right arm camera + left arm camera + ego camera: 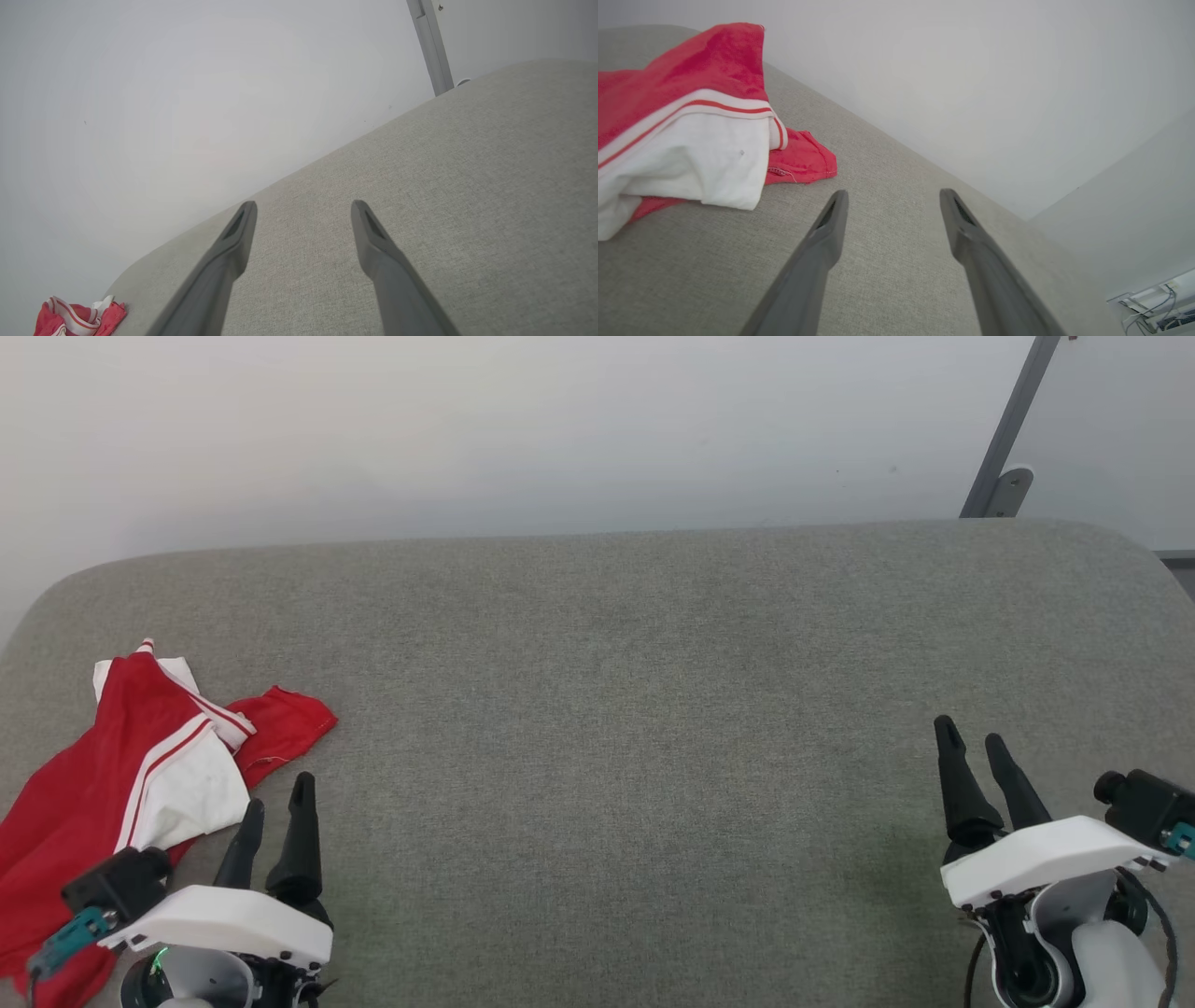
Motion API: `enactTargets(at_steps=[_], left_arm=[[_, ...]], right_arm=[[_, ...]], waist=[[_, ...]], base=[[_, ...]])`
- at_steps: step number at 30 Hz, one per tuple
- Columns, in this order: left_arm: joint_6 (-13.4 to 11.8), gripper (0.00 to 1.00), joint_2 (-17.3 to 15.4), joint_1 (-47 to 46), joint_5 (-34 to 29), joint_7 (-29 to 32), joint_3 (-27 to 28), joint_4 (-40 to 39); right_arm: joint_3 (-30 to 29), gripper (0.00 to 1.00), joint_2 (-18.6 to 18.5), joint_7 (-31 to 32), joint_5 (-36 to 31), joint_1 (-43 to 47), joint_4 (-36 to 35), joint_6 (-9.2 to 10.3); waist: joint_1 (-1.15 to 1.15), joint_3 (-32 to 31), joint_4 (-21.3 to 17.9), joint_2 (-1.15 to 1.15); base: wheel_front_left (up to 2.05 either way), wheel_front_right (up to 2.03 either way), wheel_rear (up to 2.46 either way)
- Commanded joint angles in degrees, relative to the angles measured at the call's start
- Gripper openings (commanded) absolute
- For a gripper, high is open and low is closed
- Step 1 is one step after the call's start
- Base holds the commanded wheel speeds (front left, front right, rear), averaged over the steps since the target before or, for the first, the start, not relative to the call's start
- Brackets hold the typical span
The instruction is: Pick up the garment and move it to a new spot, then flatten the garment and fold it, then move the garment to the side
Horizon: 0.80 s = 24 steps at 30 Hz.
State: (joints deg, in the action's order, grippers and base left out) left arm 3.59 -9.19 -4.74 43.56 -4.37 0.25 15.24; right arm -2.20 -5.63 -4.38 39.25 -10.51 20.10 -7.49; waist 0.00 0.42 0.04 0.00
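Note:
The garment [140, 765], red with a white sleeve and red-and-white striped trim, lies crumpled at the table's near left, spilling over the left edge. My left gripper [277, 789] stands open just to its right, apart from the cloth, with nothing between its fingers. In the left wrist view the garment [691, 135] is heaped up at the upper left of my left gripper [892, 198]. My right gripper [971, 733] is open over bare table at the near right. The right wrist view shows my right gripper [303, 210] empty and the garment [77, 319] small at the lower left.
The grey fabric-covered table [616, 709] has rounded far corners and stands against a pale wall. A grey metal post [1013, 429] with a bracket rises behind the far right corner. Cables and equipment [1157, 303] lie beyond the table's edge.

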Motion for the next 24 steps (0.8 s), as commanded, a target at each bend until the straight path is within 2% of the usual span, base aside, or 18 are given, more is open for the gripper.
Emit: enactTargets(at_steps=[1, 16, 24], left_arm=[[-0.33, 1.00, -0.66, -1.60, -1.92, -0.55, -0.35, -0.60], [-3.53, 1.00, -2.64, -0.56, -11.21, -3.12, -2.96, -1.10], [-4.48, 1.00, -3.39, -0.14, -16.11, -4.40, -4.09, -2.14]], right_arm=[[0.01, 1.00, -0.35, -0.54, -1.61, -1.68, -0.90, 0.00], [0.37, 1.00, -0.91, -3.16, -13.69, -2.32, -0.85, 0.00], [0.40, 1.00, -0.82, -4.43, -17.49, -2.32, -1.65, 0.00]], waist=[[0.00, 0.00, 0.01, 0.00], [0.00, 0.04, -0.15, 0.00], [0.00, 0.07, -0.16, 0.00]], base=[[0.00, 0.00, 0.00], [0.00, 0.00, 0.00], [0.00, 0.00, 0.00]])
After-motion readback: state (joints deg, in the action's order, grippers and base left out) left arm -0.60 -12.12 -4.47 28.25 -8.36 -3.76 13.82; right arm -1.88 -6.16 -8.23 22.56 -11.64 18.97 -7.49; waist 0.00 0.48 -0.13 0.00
